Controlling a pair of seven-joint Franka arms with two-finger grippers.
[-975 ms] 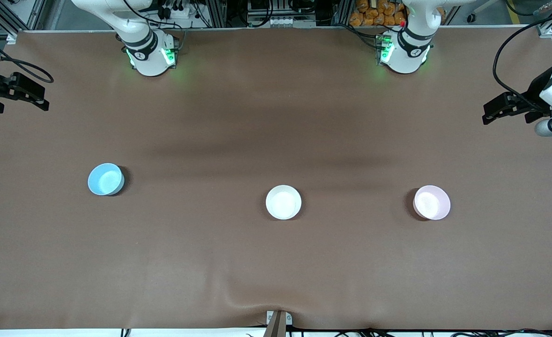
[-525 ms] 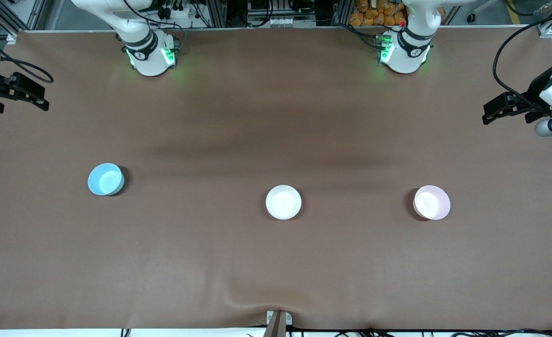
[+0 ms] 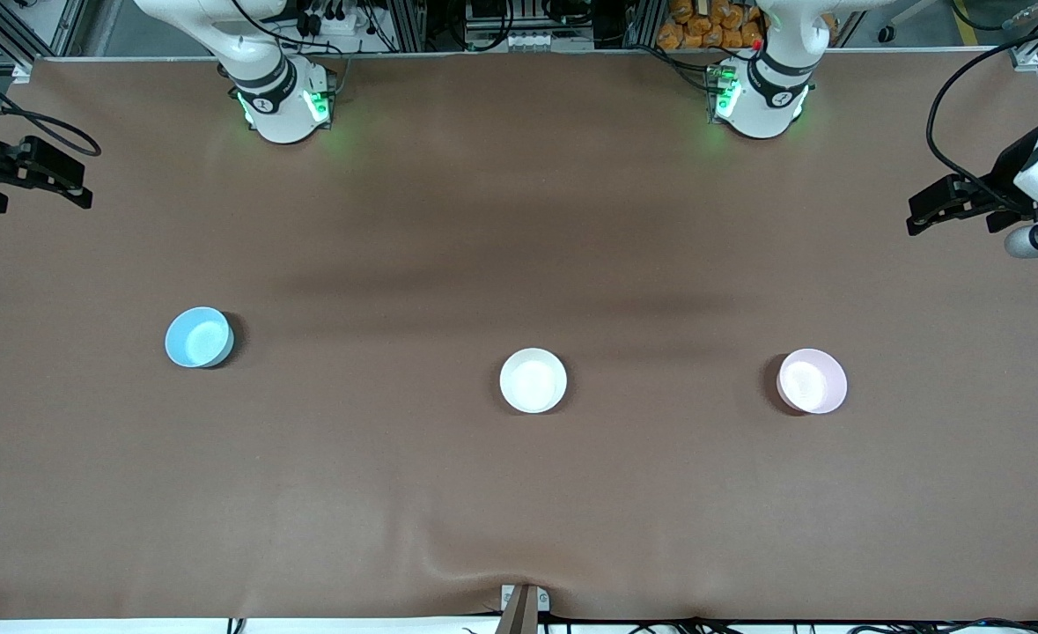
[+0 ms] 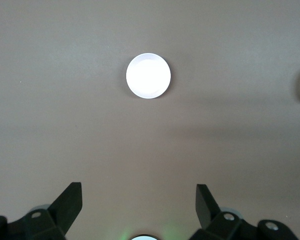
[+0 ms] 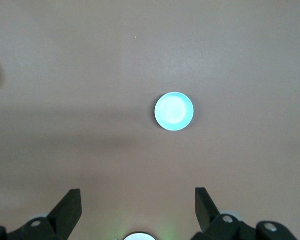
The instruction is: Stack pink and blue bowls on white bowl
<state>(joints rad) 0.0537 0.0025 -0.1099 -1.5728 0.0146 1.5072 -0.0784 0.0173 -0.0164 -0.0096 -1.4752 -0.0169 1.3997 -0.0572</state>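
Observation:
Three small bowls sit apart on the brown table. The white bowl [image 3: 533,380] is in the middle. The pale pink bowl [image 3: 812,380] sits toward the left arm's end and looks washed out white in the left wrist view [image 4: 148,76]. The sky blue bowl [image 3: 199,337] sits toward the right arm's end and shows in the right wrist view [image 5: 174,111]. My left gripper [image 3: 919,211] [image 4: 138,189] waits open and empty, high over its end of the table. My right gripper [image 3: 74,180] [image 5: 137,192] waits open and empty, high over its end.
The brown table cover [image 3: 519,220] has a small ripple at the front edge near a bracket [image 3: 523,603]. The arms' bases [image 3: 285,101] [image 3: 761,97] stand along the edge farthest from the front camera.

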